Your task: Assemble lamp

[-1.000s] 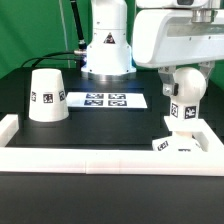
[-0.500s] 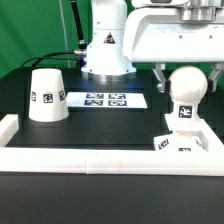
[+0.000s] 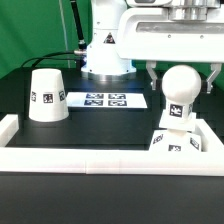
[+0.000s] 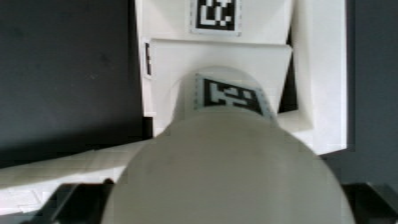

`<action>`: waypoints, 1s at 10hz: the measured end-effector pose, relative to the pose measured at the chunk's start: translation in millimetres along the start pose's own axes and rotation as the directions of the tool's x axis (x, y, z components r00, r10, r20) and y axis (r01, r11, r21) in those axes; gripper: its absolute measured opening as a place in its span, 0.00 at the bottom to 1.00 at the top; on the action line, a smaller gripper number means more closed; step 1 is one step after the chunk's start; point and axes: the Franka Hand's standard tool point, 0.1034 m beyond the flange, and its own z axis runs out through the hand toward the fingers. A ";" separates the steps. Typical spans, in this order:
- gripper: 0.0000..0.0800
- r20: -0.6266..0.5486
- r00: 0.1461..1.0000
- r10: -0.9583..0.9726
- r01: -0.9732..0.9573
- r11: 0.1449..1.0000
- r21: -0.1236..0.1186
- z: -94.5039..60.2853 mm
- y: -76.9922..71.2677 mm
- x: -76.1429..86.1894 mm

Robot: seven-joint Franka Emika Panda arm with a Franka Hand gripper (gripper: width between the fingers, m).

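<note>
The bulb [image 3: 178,95] stands with its stem on the small square base [image 3: 178,143] at the exterior view's right, leaning slightly. My gripper [image 3: 181,75] is closed on the ball, a finger on each side of it. In the wrist view the bulb [image 4: 222,150] fills the picture, with the base [image 4: 169,60] beyond it and dark fingers [image 4: 63,200] at either side of my gripper [image 4: 214,205]. The cone shade [image 3: 46,95] stands alone at the exterior view's left.
The marker board [image 3: 105,100] lies flat in the middle, in front of the arm's pedestal [image 3: 105,55]. White border rails run along the front [image 3: 100,158] and the left side [image 3: 8,125]. The base sits against the front rail's right corner.
My gripper has not risen and stays closed on the bulb's ball. The bulb stays on the base and has shifted slightly left.
</note>
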 end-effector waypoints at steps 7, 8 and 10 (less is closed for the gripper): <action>0.87 0.001 1.000 0.015 -0.015 1.000 0.018 -47.8 10.2 -2.2; 0.87 -0.002 0.999 0.034 -0.034 0.999 0.024 -57.5 23.2 -4.5; 0.87 0.004 0.999 0.054 -0.054 0.998 0.022 -58.9 43.9 -11.5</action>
